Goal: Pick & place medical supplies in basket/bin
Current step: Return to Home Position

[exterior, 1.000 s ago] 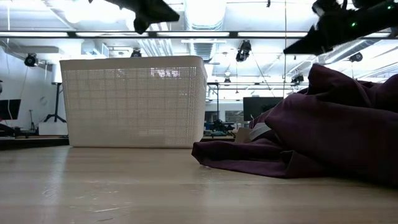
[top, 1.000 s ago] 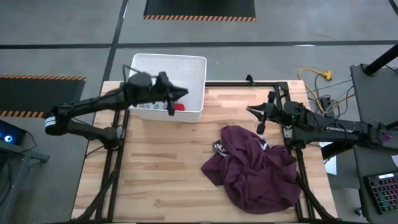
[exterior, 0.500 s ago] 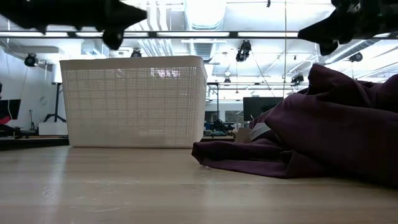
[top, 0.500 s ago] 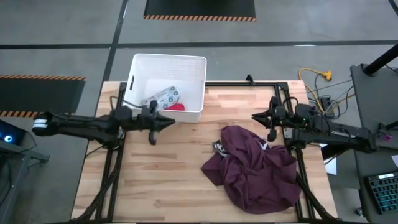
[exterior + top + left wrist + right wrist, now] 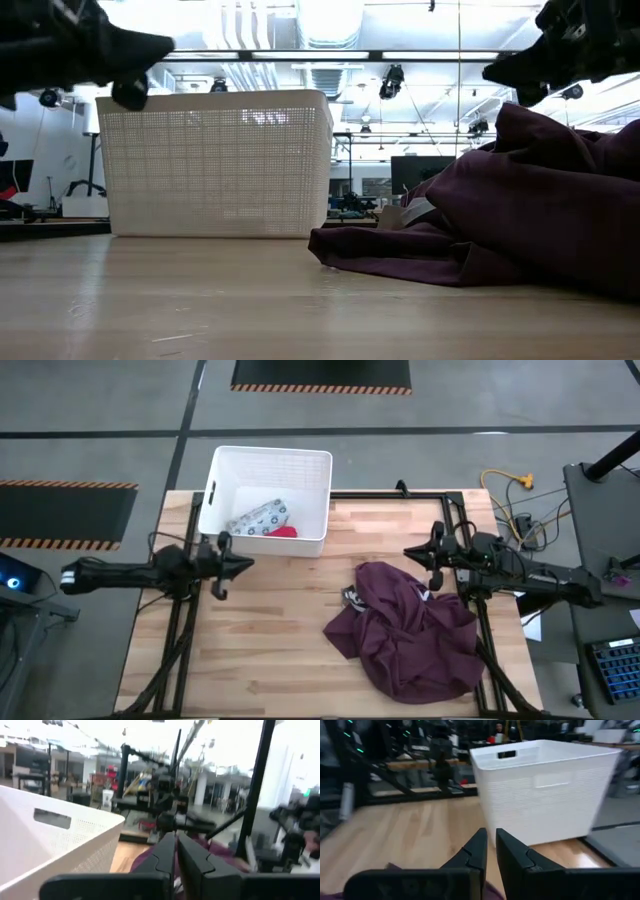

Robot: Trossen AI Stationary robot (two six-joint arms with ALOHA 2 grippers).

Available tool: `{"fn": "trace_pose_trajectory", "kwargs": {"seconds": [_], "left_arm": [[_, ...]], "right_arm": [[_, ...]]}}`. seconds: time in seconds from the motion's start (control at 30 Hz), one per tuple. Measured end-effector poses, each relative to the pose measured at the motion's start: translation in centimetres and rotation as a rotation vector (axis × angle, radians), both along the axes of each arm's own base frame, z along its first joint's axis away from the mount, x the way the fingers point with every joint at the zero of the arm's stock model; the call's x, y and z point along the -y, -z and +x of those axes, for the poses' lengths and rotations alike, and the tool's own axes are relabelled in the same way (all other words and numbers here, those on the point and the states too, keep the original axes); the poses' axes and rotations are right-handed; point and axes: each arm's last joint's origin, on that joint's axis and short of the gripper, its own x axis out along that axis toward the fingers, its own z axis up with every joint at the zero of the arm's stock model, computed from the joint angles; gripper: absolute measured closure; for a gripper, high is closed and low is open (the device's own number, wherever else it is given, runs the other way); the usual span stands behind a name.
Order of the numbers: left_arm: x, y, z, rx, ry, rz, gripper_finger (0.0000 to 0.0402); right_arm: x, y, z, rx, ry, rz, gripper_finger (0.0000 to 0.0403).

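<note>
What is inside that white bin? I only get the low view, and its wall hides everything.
Observer: From above, a patterned packet and a red item lie in the bin.
Operator: Is either claw holding something?
Observer: The left gripper is shut and empty, over the table just on the near side of the bin.
Operator: And the other one?
Observer: The right gripper is shut and empty too, just past the far edge of the cloth.
</note>
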Motion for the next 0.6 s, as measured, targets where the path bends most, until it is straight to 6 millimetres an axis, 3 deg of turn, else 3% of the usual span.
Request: {"fn": "trace_pose_trajectory", "kwargs": {"seconds": [0.17,0.33,0.47,0.6], "left_arm": [[0.0,1.1,-0.8,-0.017,0.001,-0.038,0.04],[0.1,1.1,-1.4,0.011,-0.016,0.032,0.04],[0.1,1.7,-1.4,-0.049,-0.015,0.026,0.04],[0.1,1.5,-1.6,-0.026,-0.023,0.04,0.04]], "right_arm": [[-0.4,0.7,0.2,0.121,-0.156,0.064,0.0371],[-0.4,2.7,0.4,0.244,-0.174,0.063,0.0371],[-0.2,4.5,0.5,0.155,-0.123,0.127,0.0371],[-0.1,4.5,0.6,0.152,-0.091,0.111,0.0371]]}}
